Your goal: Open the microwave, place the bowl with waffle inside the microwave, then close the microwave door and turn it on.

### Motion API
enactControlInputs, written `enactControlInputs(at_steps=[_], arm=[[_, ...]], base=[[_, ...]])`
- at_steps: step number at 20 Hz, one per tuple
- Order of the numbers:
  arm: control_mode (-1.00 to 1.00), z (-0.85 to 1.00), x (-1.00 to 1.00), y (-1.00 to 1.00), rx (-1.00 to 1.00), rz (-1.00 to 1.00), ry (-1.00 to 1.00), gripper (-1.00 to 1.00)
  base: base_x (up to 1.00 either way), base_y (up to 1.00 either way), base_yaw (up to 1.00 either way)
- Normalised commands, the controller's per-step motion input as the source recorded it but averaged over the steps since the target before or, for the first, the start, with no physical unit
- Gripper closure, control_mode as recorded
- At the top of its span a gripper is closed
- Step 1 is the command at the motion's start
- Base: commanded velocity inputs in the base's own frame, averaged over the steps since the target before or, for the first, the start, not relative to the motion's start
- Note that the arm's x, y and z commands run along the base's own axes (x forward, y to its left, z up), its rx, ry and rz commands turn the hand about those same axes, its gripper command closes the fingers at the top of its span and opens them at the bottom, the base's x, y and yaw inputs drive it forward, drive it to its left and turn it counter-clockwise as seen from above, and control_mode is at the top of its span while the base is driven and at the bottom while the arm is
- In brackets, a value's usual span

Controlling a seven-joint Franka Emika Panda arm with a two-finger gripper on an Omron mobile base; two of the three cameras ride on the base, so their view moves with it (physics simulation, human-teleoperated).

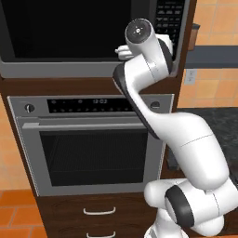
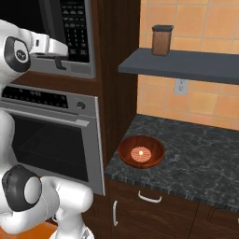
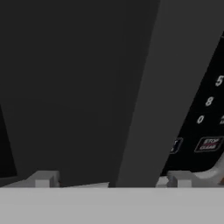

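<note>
The microwave (image 1: 93, 69) sits built in above the oven, and its dark glass microwave door (image 1: 65, 28) is shut. My gripper (image 3: 111, 180) is pressed close to the door's vertical bar handle (image 3: 175, 87), open, with one fingertip on each side of the bar. From the right base view the gripper (image 2: 57, 59) hovers just left of the keypad (image 2: 74, 28). The bowl with waffle (image 2: 127, 150) rests on the dark stone counter to the right, the tan waffle (image 2: 140, 152) in its middle.
The steel oven (image 1: 93, 153) with its long handle lies directly under the microwave. A brown jar (image 2: 162, 39) stands on the grey shelf (image 2: 186, 65) above the counter (image 2: 205, 158). Drawers with white handles sit below.
</note>
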Motion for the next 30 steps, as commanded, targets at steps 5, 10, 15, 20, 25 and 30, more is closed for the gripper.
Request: enactControlInputs(at_steps=[5, 10, 15, 20, 25, 30], arm=[[-1.00, -0.36, 0.47, 0.00, 0.00, 0.00, -0.15, -1.00], [-1.00, -0.58, 0.65, -0.17, 0.00, 0.06, -0.22, 1.00], [-1.00, -0.53, 0.99, -0.31, 0.00, 0.11, -0.07, 1.00], [-1.00, -0.24, 0.70, 0.05, 0.04, 0.03, -0.07, 1.00], [-1.00, -0.27, 0.15, 0.49, 0.11, 0.17, -0.05, 1.00], [-1.00, -0.27, -0.09, 0.90, 0.09, 0.30, 0.00, 1.00]], base=[[0.00, 0.00, 0.00], [0.00, 0.00, 0.00], [0.00, 0.00, 0.00], [0.00, 0.00, 0.00], [0.00, 0.00, 0.00], [0.00, 0.00, 0.00]])
